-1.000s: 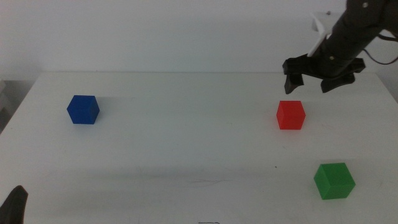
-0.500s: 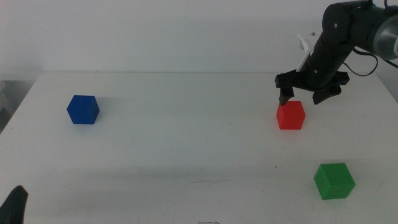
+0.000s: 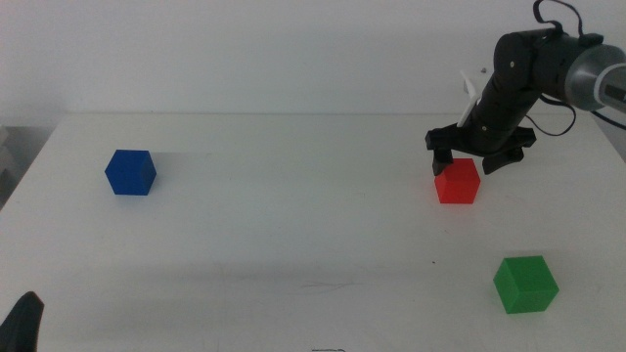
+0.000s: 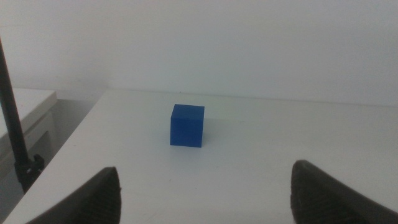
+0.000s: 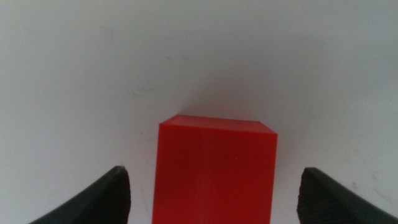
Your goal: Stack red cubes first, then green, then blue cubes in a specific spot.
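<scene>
The red cube (image 3: 458, 182) sits on the white table at the right; it fills the lower middle of the right wrist view (image 5: 214, 169). My right gripper (image 3: 472, 156) hangs open just above its far side, jaws spread wider than the cube and not touching it. The green cube (image 3: 525, 284) lies at the front right. The blue cube (image 3: 131, 172) lies at the far left and shows ahead in the left wrist view (image 4: 187, 125). My left gripper (image 4: 205, 193) is open and empty, waiting at the table's front left corner (image 3: 22, 325).
The table's (image 3: 293, 215) middle is bare white surface. A pale wall runs behind the far edge. A dark stand pole (image 4: 13, 134) rises beside the table's left side in the left wrist view.
My right gripper has come down and to the left, from above and behind the red cube to just over it. The cubes and the left arm have not moved.
</scene>
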`<move>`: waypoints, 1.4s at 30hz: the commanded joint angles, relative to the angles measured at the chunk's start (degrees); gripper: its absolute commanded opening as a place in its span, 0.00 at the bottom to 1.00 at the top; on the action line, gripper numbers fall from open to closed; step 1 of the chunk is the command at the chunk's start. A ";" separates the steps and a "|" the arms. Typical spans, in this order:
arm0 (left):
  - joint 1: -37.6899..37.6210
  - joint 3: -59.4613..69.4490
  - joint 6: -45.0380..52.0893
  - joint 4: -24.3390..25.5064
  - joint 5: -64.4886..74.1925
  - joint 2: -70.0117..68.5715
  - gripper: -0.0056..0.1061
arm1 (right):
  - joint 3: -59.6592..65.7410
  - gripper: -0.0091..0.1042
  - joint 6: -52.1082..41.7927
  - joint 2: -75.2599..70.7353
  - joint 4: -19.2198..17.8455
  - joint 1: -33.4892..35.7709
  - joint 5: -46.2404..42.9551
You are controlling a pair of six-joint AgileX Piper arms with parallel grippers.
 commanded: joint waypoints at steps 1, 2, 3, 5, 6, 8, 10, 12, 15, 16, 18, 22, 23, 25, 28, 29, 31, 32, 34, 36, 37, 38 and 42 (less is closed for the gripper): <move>-0.32 -0.15 -0.18 -0.41 -4.95 -1.19 0.89 | -1.95 0.90 0.43 -2.96 -0.69 -0.44 -1.70; -0.32 -0.15 -0.18 -0.41 -4.95 -1.19 0.89 | -1.95 0.89 0.72 -2.81 -0.69 -0.44 -1.78; -0.32 -0.15 -0.18 -0.41 -4.95 -1.19 0.89 | -1.95 0.88 0.94 -2.56 -0.75 -0.44 -1.84; -0.32 -0.15 -0.18 -0.41 -4.95 -1.19 0.89 | -1.95 0.83 1.63 -2.43 -0.82 -0.44 -2.29; -0.32 -0.15 -0.18 -0.41 -4.95 -1.19 0.89 | -1.95 0.78 1.91 -2.43 -0.92 -0.44 -2.52; -0.32 -0.15 -0.18 -0.41 -4.95 -1.19 0.89 | -1.95 0.67 2.30 -2.43 -0.96 -0.44 -2.64; -0.32 -0.15 -0.18 -0.41 -4.95 -1.19 0.89 | -1.95 0.47 3.10 -2.43 -0.96 -0.44 -2.50; -0.32 -0.15 -0.18 -0.41 -4.95 -1.19 0.89 | -1.95 0.24 3.72 -2.43 -0.96 -0.44 -2.38; -0.32 -0.15 -0.18 -0.41 -4.95 -1.19 0.89 | -1.95 0.07 4.21 -3.08 -0.96 -0.22 -1.73; -0.32 -0.15 -0.18 -0.41 -4.95 -1.19 0.89 | -1.89 0.07 4.41 -3.48 -1.23 -0.12 -1.48; -0.32 -0.15 -0.18 -0.41 -4.95 -1.19 0.89 | -1.35 0.07 4.96 -4.83 -2.60 0.48 -0.95; -0.32 -0.15 -0.18 -0.41 -4.95 -1.19 0.89 | 3.87 0.07 10.37 -10.56 -7.70 3.09 -1.70; -0.32 -0.15 -0.18 -0.41 -4.95 -1.19 0.89 | 5.95 0.07 11.89 -12.06 -8.87 4.14 -1.95; -0.32 -0.15 -0.18 -0.41 -4.95 -1.19 0.89 | 9.88 0.07 14.48 -15.72 -10.16 6.25 -2.49; -0.32 -0.15 -0.18 -0.41 -4.95 -1.19 0.89 | 12.95 0.07 17.69 -19.42 -9.96 9.37 -2.42; -0.32 -0.15 -0.18 -0.41 -4.95 -1.19 0.89 | 13.12 0.07 18.63 -20.02 -9.83 10.61 -2.22; -0.32 -0.15 -0.18 -0.41 -4.95 -1.19 0.89 | 12.86 0.07 20.38 -20.22 -9.84 13.11 -2.01; -0.32 -0.15 -0.18 -0.41 -4.95 -1.19 0.89 | 12.71 0.07 21.38 -20.22 -9.84 14.70 -2.14; -0.32 -0.15 -0.18 -0.41 -4.95 -1.19 0.89 | 12.71 0.07 23.81 -20.16 -9.84 17.70 -3.07; -0.32 -0.15 -0.18 -0.41 -4.95 -1.19 0.89 | 12.65 0.07 26.51 -19.79 -10.21 20.94 -4.28; -0.32 -0.15 -0.18 -0.41 -4.95 -1.19 0.89 | 12.52 0.07 28.19 -19.35 -10.75 22.31 -4.87; -0.32 -0.15 -0.18 -0.41 -4.95 -1.19 0.89 | 12.41 0.07 29.36 -19.11 -11.03 23.34 -5.28; -0.32 -0.15 -0.18 -0.41 -4.95 -1.19 0.89 | 12.12 0.07 33.50 -17.37 -10.78 26.53 -5.60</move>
